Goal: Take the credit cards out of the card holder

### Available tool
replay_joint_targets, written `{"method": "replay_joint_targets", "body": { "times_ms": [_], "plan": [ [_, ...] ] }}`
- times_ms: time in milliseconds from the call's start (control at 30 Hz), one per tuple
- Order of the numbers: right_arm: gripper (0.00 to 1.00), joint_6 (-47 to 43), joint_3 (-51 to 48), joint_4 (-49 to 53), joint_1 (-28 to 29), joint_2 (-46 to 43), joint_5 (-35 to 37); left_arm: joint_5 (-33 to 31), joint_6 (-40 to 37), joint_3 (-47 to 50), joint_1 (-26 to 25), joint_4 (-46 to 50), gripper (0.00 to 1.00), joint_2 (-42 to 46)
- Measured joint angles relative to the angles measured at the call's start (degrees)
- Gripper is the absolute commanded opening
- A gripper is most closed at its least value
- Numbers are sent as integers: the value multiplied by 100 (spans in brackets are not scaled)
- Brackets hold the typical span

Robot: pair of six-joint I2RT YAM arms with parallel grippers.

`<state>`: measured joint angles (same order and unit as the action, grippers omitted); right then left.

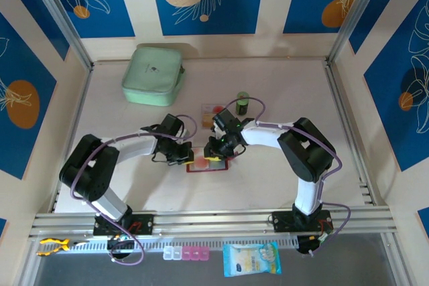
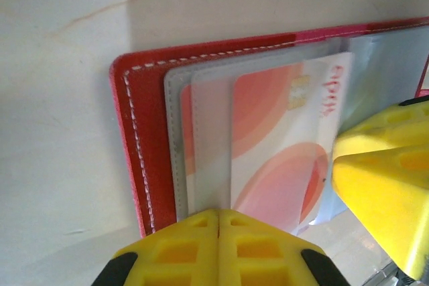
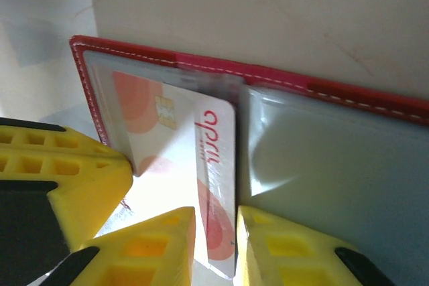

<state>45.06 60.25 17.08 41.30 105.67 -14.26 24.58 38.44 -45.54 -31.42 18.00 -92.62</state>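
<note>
Credit card (image 3: 218,185) — half out, between right fingers (image 3: 288,252)

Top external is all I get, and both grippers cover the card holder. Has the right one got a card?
Observer: Not yet. The right gripper is part open around the edge of a white-and-orange credit card.
Operator: Card clear of the holder?
Observer: No. Most of it lies over the clear sleeves of the open red card holder.
Operator: Left gripper?
Observer: The left gripper is shut, with nothing visible between its fingers. Its tips sit at the sleeves' edge beside the card.
</note>
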Motion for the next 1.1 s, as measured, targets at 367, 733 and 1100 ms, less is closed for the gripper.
{"method": "replay_joint_targets", "body": {
  "times_ms": [367,733,1100],
  "plan": [
    [21,157,-264,-533,-61,-2,-400,70,-2,0,0,-127,0,-52],
    [15,304,-431,-848,-120,-90,-601,70,-2,0,0,-133,0,-52],
    [16,308,-654,-920,-195,-219,-612,70,-2,2,0,-149,0,-52]
  ]
}}
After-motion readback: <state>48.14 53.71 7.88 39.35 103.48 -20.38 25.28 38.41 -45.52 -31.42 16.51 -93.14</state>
